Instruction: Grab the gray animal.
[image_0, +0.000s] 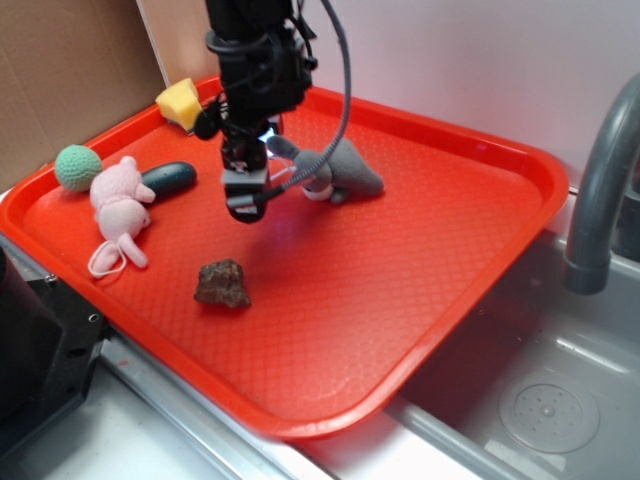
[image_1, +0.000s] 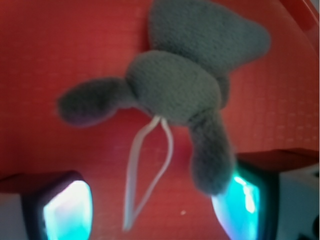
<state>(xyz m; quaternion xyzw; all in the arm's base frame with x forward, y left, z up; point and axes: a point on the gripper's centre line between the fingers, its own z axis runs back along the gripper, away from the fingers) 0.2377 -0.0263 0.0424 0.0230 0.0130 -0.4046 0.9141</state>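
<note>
The gray animal (image_0: 345, 172) is a small gray plush bunny lying on the red tray (image_0: 420, 270), toward its back middle. In the wrist view the gray animal (image_1: 185, 75) fills the top, ears spread down and left. Its white string loop (image_1: 150, 165) trails down between my fingers. One ear tip lies against the right fingertip (image_1: 245, 207). My gripper (image_0: 246, 195) hangs just left of the bunny, low over the tray. The gripper (image_1: 152, 212) is open, its jaws wide apart with only the string and tray between them.
A pink plush animal (image_0: 120, 205), a dark oblong object (image_0: 168, 177), a green ball (image_0: 78, 167) and a yellow sponge (image_0: 180, 102) sit at the tray's left. A brown lump (image_0: 222, 284) lies near the front. A sink with a gray faucet (image_0: 600, 180) is at right.
</note>
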